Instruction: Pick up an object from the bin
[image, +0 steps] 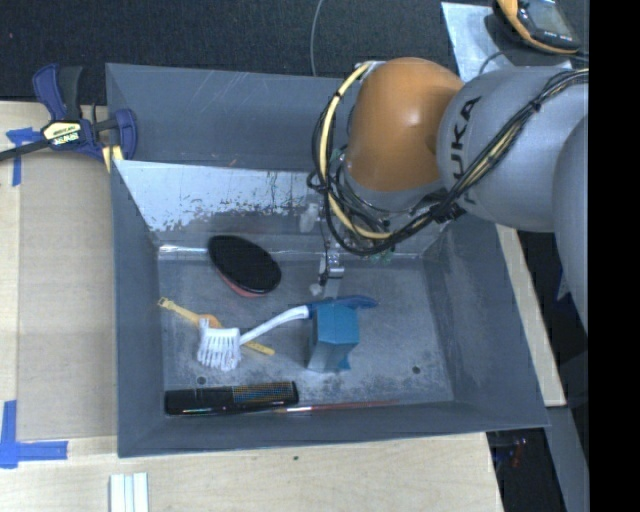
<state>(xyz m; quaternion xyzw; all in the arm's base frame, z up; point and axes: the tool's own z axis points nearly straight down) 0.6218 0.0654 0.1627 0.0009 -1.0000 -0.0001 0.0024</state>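
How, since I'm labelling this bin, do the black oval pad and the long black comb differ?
The black oval pad is broad and rounded; the black comb is long and thin. The pad lies near the bin's back wall, the comb along its front wall. The pad shows a red edge; the comb does not. Both are black.

Lighting came from overhead and was moderate, with no hard shadows recorded. The back wall (220, 195) of the bin (135, 300) was the brightest surface, with pale glare across its upper band; the floor (400, 335) was noticeably dimmer. The orange cover (400, 100) carried a soft highlight on its crown and darkened toward its underside. A faint shadow lay at the foot of the blue block (333, 330). The area behind the bin was almost black.
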